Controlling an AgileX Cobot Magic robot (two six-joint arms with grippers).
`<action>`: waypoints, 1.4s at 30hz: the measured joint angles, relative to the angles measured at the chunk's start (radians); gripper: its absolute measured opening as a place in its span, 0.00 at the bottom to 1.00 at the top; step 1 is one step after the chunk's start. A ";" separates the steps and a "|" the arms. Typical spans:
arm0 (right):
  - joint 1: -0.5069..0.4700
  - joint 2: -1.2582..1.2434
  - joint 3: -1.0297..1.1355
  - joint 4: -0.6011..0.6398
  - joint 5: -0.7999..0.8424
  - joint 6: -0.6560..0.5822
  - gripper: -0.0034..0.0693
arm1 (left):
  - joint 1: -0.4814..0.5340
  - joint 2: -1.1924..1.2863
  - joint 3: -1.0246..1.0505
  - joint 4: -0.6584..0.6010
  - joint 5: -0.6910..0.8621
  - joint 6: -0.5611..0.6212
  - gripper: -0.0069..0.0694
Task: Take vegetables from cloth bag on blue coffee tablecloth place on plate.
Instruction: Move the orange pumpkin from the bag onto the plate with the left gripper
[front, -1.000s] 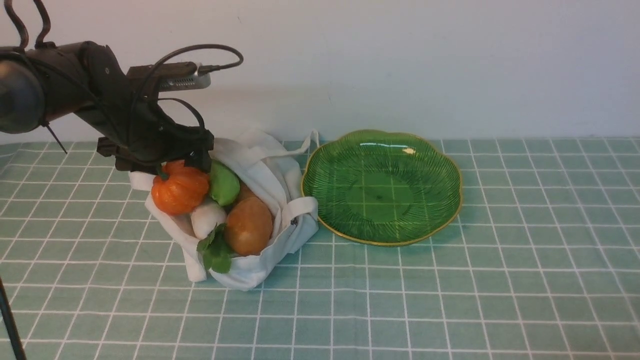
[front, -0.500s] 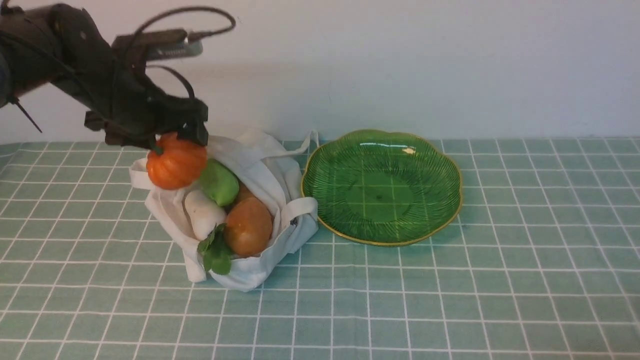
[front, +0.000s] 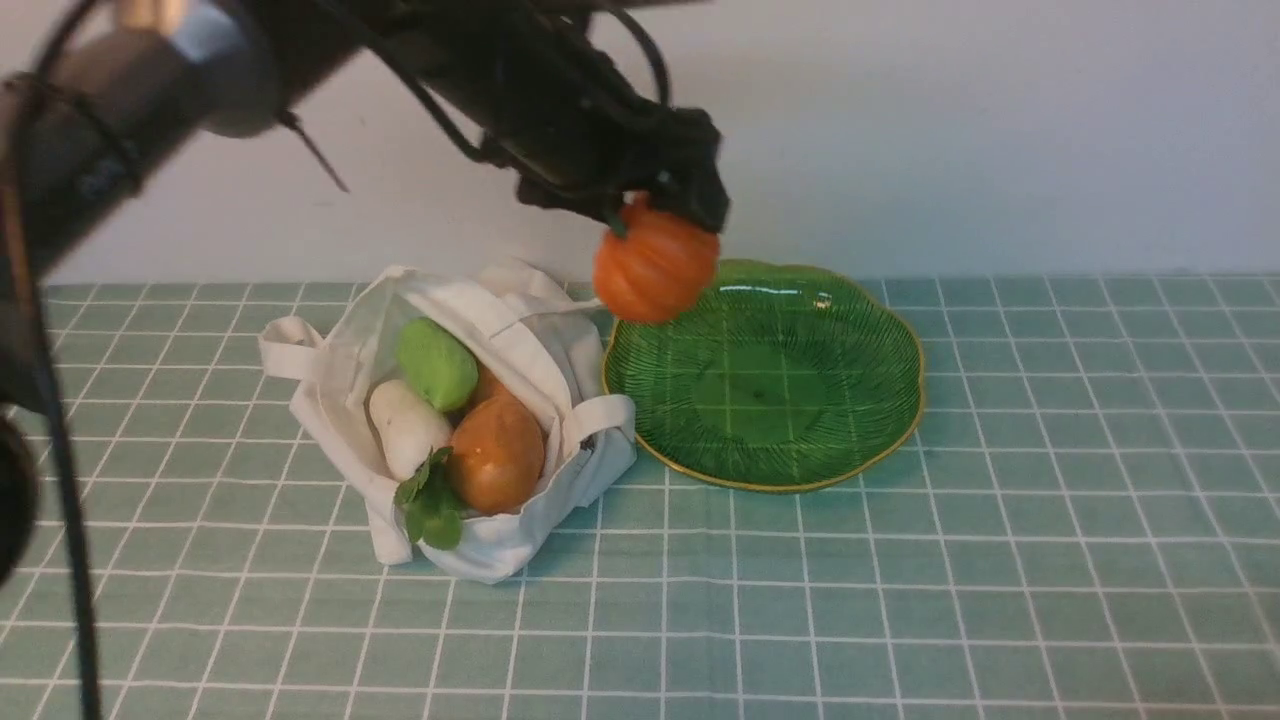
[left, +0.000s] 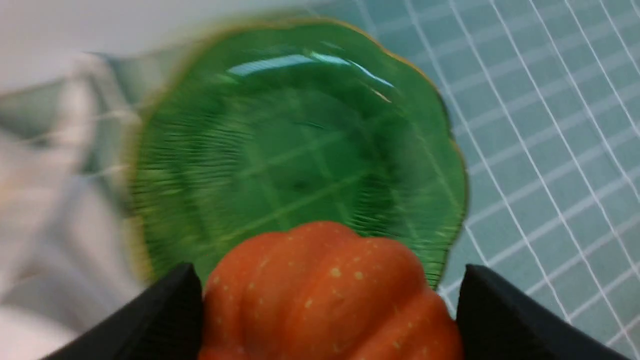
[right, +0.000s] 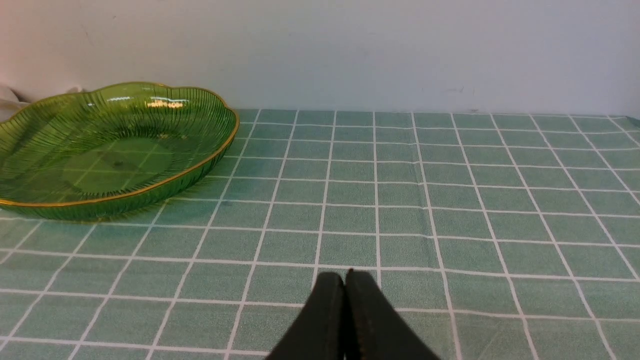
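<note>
My left gripper (front: 660, 215) is shut on the orange pumpkin (front: 655, 268) and holds it in the air over the left rim of the green glass plate (front: 860, 400). In the left wrist view the pumpkin (left: 325, 295) sits between both fingers above the plate (left: 300, 150). The off-white cloth bag (front: 560, 420) lies left of the plate and holds the green oval vegetable (front: 436, 362), the white radish (front: 405, 428) and the brown potato (front: 496, 452). My right gripper (right: 345, 277) is shut and empty, low over the tablecloth (right: 450, 210), right of the plate (right: 75, 150).
A pale wall stands just behind the plate and bag. The grid tablecloth (front: 1000, 560) stretches to the right and front. The left arm's dark links and cables (front: 120, 120) cross the upper left of the front view.
My left gripper has lifted the pumpkin out of the bag and swung it right, from above the bag to above the plate's left rim. The bag's other vegetables stayed.
</note>
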 joint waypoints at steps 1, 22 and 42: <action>0.000 0.000 0.000 0.000 0.000 0.000 0.03 | -0.035 0.045 -0.024 0.017 -0.020 -0.004 0.87; 0.000 0.000 0.000 0.000 0.000 0.000 0.02 | -0.132 0.307 -0.134 0.153 -0.278 -0.049 0.91; 0.000 0.000 0.000 0.000 0.000 0.000 0.02 | -0.130 0.340 -0.320 0.180 -0.052 -0.027 0.99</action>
